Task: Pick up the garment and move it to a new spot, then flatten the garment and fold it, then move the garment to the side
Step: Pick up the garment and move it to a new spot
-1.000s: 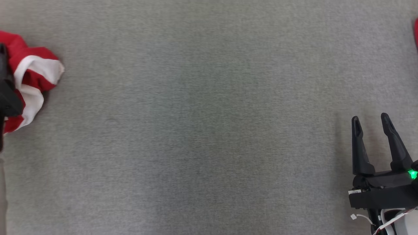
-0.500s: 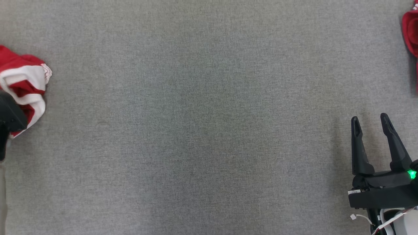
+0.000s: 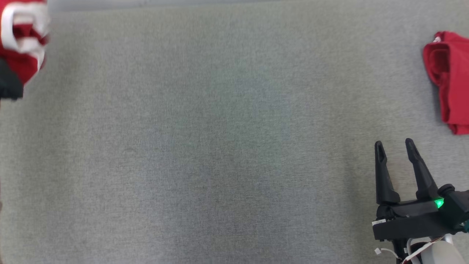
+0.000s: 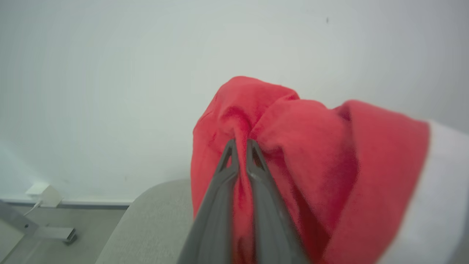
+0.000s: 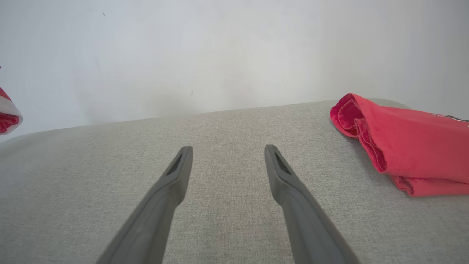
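Your left gripper [image 4: 240, 142] is pinched tight on a fold of the red-and-white garment [image 4: 311, 154], which hangs bunched at the worktop's [image 3: 220, 146] far left corner, close to the far edge. Your right gripper [image 3: 394, 142] has its fingers spread wide near the front right corner. A folded red cloth [image 3: 449, 80] lies along the right edge. The broad grey middle between them is your open room.

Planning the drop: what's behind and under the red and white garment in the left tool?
Behind the garment, clamped in the left tool, a pale wall; beneath its edge, a corner of the grey surface. Directly underneath is covered by cloth.
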Tool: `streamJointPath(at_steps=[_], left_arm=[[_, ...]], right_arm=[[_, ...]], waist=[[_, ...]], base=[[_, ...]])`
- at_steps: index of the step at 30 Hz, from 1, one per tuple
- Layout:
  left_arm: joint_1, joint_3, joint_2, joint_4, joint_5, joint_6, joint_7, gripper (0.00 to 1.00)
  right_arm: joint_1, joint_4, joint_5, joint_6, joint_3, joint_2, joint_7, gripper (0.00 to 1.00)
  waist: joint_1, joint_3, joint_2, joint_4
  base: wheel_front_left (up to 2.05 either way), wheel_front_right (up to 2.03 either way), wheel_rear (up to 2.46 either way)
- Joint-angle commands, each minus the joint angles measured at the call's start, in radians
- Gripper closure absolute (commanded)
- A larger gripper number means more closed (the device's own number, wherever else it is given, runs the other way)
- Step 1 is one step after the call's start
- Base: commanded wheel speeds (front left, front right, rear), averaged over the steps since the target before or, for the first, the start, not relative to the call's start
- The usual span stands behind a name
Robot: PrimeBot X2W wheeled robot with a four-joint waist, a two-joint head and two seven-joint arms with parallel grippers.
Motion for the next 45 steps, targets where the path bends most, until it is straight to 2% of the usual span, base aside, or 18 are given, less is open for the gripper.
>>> streamJointPath(at_steps=[1,10,17,23,29,35,41,43,45], left_arm=[[-0.016,-0.007,-0.006,-0.02,0.005,-0.004,0.001,1.0],[-0.069,-0.152,-0.065,-0.317,-0.009,-0.004,0.1,1.0],[-0.052,-0.262,-0.146,-0.423,-0.031,-0.004,0.155,1.0],[0.025,-0.342,-0.231,-0.4,-0.05,-0.004,0.138,1.0],[0.184,-0.376,-0.293,-0.324,-0.094,0.014,0.077,1.0],[0.369,-0.408,-0.325,-0.236,-0.122,0.046,-0.004,1.0],[0.447,-0.473,-0.341,-0.16,-0.129,0.036,-0.047,0.98],[0.452,-0.493,-0.343,-0.139,-0.126,0.034,-0.078,0.01],[0.444,-0.501,-0.347,-0.135,-0.131,0.034,-0.117,0.0]], right_arm=[[0.004,0.003,0.005,-0.003,-0.001,0.005,-0.004,0.0],[0.002,0.031,0.016,-0.003,0.001,0.057,-0.004,0.0],[0.008,0.046,0.023,-0.003,0.006,0.084,-0.002,0.0],[0.009,0.053,0.025,-0.003,0.004,0.099,-0.002,0.0],[0.017,0.057,0.023,-0.003,0.004,0.107,-0.002,0.0],[0.025,0.063,0.019,-0.003,0.002,0.105,-0.002,0.0],[0.021,0.062,0.014,-0.003,0.011,0.087,-0.002,0.0],[0.018,0.063,0.012,-0.003,0.016,0.079,-0.002,0.0],[0.019,0.061,0.009,-0.003,0.02,0.072,-0.003,0.0]], waist=[[0.0001,-0.038,0.0,-0.018],[0.0001,-0.086,0.0,-0.142],[0.0001,-0.102,0.0,-0.258],[0.0001,-0.103,0.0,-0.315],[0.0001,-0.107,0.0,-0.327],[0.0001,-0.115,0.0,-0.306],[0.0001,-0.112,0.0,-0.263],[0.0001,-0.117,0.0,-0.244],[0.0001,-0.125,0.0,-0.225]], base=[[0.0,0.0,0.0],[0.0,0.0,0.0],[0.0,0.0,0.0],[0.0,0.0,0.0],[0.0,0.0,0.0],[0.0,0.0,0.0],[0.0,0.0,0.0],[0.0,0.0,0.0],[0.0,0.0,0.0]])
